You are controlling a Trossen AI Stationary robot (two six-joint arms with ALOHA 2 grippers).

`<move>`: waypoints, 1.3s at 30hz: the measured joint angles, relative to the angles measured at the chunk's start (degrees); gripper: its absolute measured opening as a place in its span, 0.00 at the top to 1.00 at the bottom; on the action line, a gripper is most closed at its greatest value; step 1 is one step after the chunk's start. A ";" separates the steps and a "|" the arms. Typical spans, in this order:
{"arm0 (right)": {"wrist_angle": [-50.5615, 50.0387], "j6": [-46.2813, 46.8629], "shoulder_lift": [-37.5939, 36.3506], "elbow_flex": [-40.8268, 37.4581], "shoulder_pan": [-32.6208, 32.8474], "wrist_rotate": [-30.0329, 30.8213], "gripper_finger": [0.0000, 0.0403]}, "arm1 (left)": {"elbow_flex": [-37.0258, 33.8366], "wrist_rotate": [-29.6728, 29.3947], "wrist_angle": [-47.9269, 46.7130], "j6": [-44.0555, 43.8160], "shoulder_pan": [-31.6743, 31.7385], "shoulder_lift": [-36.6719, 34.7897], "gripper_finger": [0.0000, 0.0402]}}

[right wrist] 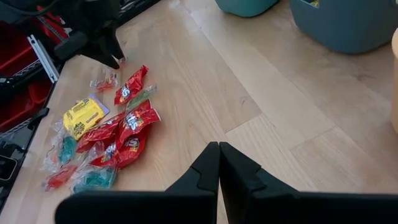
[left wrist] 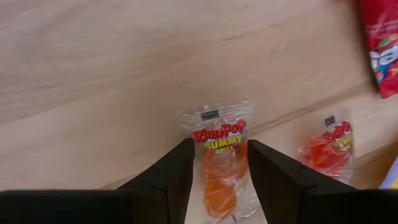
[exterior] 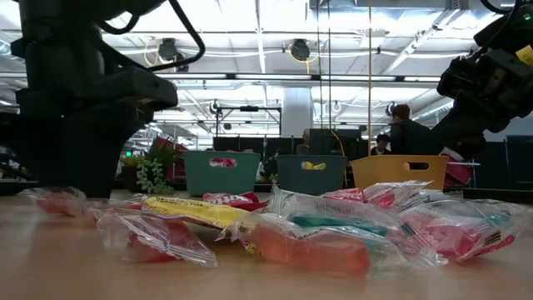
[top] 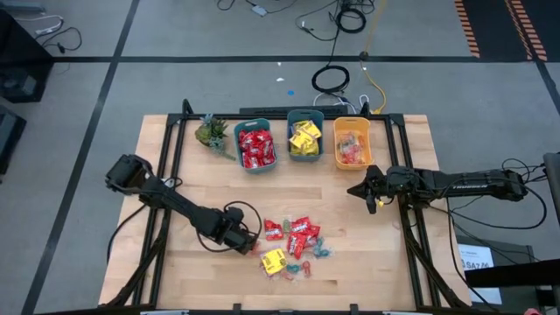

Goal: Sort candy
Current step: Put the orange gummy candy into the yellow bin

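3 bins sit along the far edge: a teal bin (top: 255, 145) of red packets, a second teal bin (top: 305, 136) of yellow packets, an orange bin (top: 352, 143) of clear-wrapped pieces. The loose candy (top: 293, 248) lies mid-table near the front. The left gripper (left wrist: 217, 180) straddles an orange gummy (left wrist: 221, 174), fingers apart; the right gripper (right wrist: 219, 163) hovers pressed together.

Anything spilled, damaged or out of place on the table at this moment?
Nothing stands out. The unsorted candy lies in a loose heap on the table in front of the three bins, which stand upright in a row holding sorted pieces. The left gripper straddles one orange gummy packet, apparently intact; the right gripper waits shut.
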 joint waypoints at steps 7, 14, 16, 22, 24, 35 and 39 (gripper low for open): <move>-0.02 -0.35 0.00 0.00 0.00 0.03 1.00 | 1.04 -0.60 -3.19 1.99 -0.10 -0.61 0.80; 0.02 -1.49 0.00 0.00 0.00 0.09 1.00 | 1.28 -9.78 -5.19 12.81 1.63 -6.55 0.97; 0.03 -1.02 0.02 0.00 0.00 0.09 1.00 | 1.28 -13.06 -6.48 15.14 3.43 -8.57 0.98; 0.05 -1.38 0.02 0.00 0.00 0.36 1.00 | 1.39 -13.97 -0.70 37.98 17.29 -15.49 0.99; 0.09 -1.45 0.00 0.00 0.00 0.35 1.00 | 1.71 -9.06 3.63 48.07 24.29 -15.68 0.99; 1.11 -1.49 0.02 0.00 0.00 0.68 1.00 | 27.33 8.92 11.98 93.49 48.84 2.80 1.00; 1.10 -1.49 0.02 0.00 0.00 0.83 1.00 | 44.10 12.71 10.52 102.60 50.97 14.10 1.00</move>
